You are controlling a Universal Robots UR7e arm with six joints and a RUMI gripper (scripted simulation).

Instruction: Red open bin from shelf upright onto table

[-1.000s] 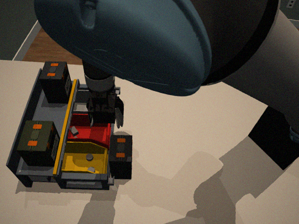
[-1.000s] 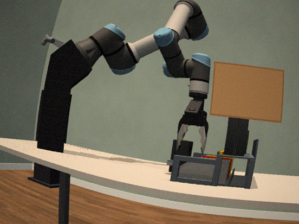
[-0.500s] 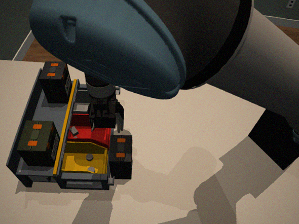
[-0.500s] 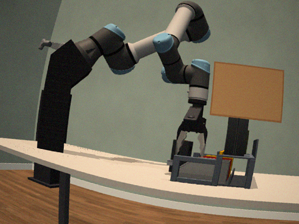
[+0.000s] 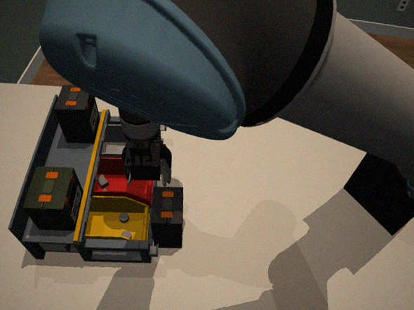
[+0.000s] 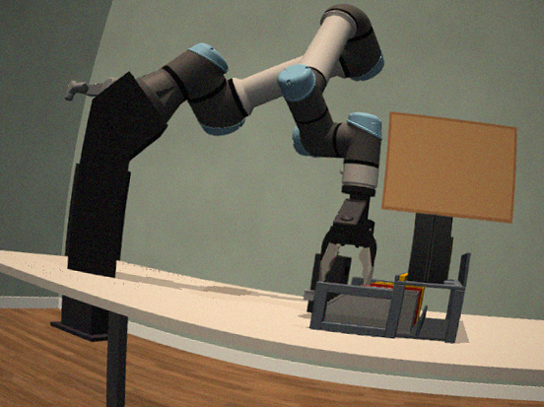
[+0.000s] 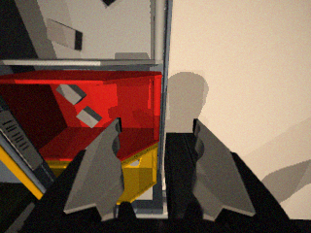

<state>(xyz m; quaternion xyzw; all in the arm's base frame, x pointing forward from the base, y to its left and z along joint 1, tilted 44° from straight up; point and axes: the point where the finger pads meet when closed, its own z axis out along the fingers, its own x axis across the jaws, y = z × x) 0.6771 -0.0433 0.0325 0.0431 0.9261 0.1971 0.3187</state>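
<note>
Shelf [image 5: 90, 167] sits near table's [image 5: 272, 164] far left corner. Red open bin [image 5: 139, 189] rests on it, two grey parts [image 7: 78, 104] inside. Gripper [image 7: 157, 170] half-open and empty, fingers apparently straddling its table-side wall for a grasp.

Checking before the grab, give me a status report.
Gripper open, holding nothing, straddling red bin's outer wall. Bin on shelf, parts inside. Black box close by.

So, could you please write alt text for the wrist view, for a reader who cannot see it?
The open hand hangs over the side wall of a red bin on a grey shelf, one finger above the bin and the other above a black box. Two grey parts lie in the red bin; a yellow bin sits beside it.
</note>
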